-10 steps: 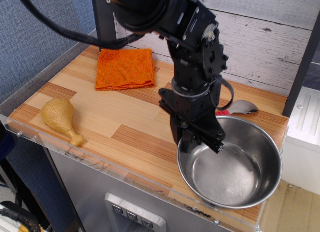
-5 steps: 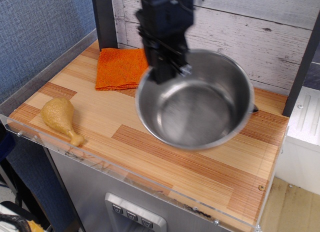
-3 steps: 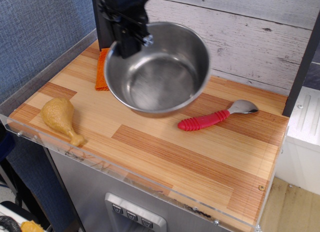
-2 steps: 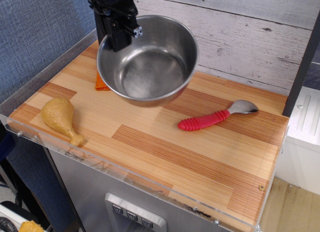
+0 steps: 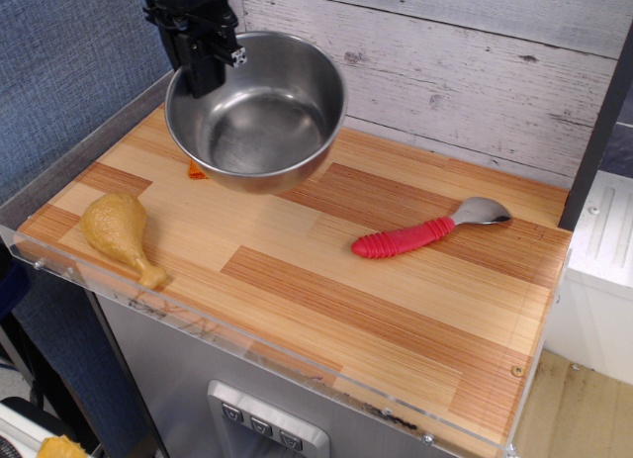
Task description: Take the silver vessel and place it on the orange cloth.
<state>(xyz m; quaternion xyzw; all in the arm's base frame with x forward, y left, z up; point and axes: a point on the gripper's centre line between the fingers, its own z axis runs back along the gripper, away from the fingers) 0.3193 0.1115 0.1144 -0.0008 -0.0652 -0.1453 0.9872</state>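
Wooden table [image 5: 326, 280] carried all items but the silver vessel. Silver vessel [image 5: 259, 117] hung clear of the surface at the back left, tilted slightly toward the camera, clamped at its left rim by the black gripper [image 5: 206, 60]. Orange cloth [image 5: 196, 170] lay beneath the vessel, only a corner showing at its lower left edge. Red-handled spoon [image 5: 427, 230] lay to the right. Toy drumstick [image 5: 121, 234] sat near the front left edge.

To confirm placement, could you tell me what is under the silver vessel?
Under the silver vessel, only one corner of the orange cloth shows; the rest is covered. The gripper holds its rim.
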